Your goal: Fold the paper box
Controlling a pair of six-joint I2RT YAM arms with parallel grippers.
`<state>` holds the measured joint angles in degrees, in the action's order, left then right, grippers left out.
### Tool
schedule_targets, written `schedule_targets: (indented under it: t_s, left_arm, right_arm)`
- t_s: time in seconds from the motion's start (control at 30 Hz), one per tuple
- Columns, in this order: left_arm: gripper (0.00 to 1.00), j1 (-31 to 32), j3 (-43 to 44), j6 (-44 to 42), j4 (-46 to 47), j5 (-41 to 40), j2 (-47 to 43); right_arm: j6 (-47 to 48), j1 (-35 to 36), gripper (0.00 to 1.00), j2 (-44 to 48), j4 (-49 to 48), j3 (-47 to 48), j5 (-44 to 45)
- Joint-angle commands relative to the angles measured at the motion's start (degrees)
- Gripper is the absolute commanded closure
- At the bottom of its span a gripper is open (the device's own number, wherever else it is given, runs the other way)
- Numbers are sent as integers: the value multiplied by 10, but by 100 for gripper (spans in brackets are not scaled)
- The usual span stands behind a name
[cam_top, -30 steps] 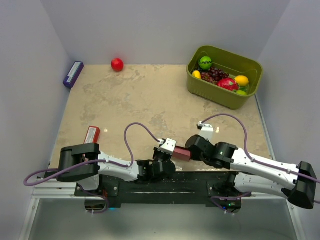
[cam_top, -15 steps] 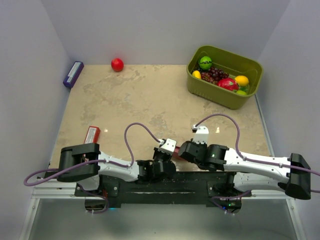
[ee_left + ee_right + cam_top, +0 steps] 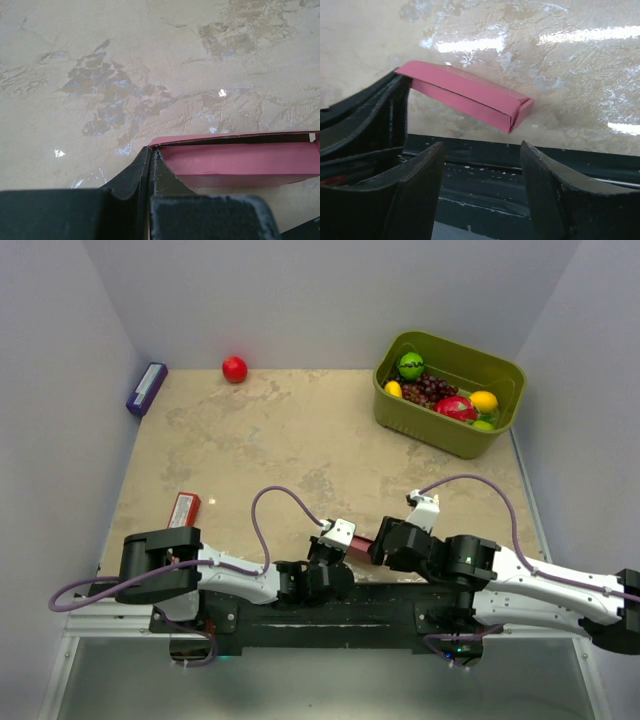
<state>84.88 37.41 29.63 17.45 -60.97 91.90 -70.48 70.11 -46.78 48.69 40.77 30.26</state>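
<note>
The paper box [image 3: 362,544] is a pink, narrow cardboard box with depth held just above the table's near edge. My left gripper [image 3: 337,546] is shut on its left end; in the left wrist view the fingertips [image 3: 151,150] pinch the corner and the box [image 3: 240,162] runs off to the right. My right gripper [image 3: 386,544] stands open close to the box's right end. In the right wrist view its gripper [image 3: 482,150] holds nothing, and the box [image 3: 470,94] hangs ahead of and above the fingers, apart from them.
A green basket [image 3: 400,412] of fruit stands at the back right. A red ball [image 3: 234,368] and a purple box [image 3: 146,388] lie at the back left. A red packet with a white label [image 3: 184,508] lies near the left arm. A dark base rail [image 3: 520,165] runs under the grippers.
My right gripper has opened, let go of the box's right end and drawn back to the right. The left gripper still holds the box in the same place.
</note>
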Motion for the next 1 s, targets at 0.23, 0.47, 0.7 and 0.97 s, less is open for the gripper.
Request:
schedule_targets:
  t_s: [0.23, 0.47, 0.7, 0.97]
  left_arm:
    - [100, 16, -30, 34, -134, 139, 52]
    - [100, 16, -30, 34, -134, 139, 55]
    - [100, 16, -27, 33, -135, 140, 57]
    - [100, 16, -26, 34, -136, 140, 57]
  right_arm:
    - [-85, -63, 24, 126, -76, -78, 52]
    - [-117, -66, 23, 122, -96, -103, 59]
    - [-151, -66, 22, 103, -134, -132, 29]
    - [-174, -66, 20, 94, -141, -145, 35]
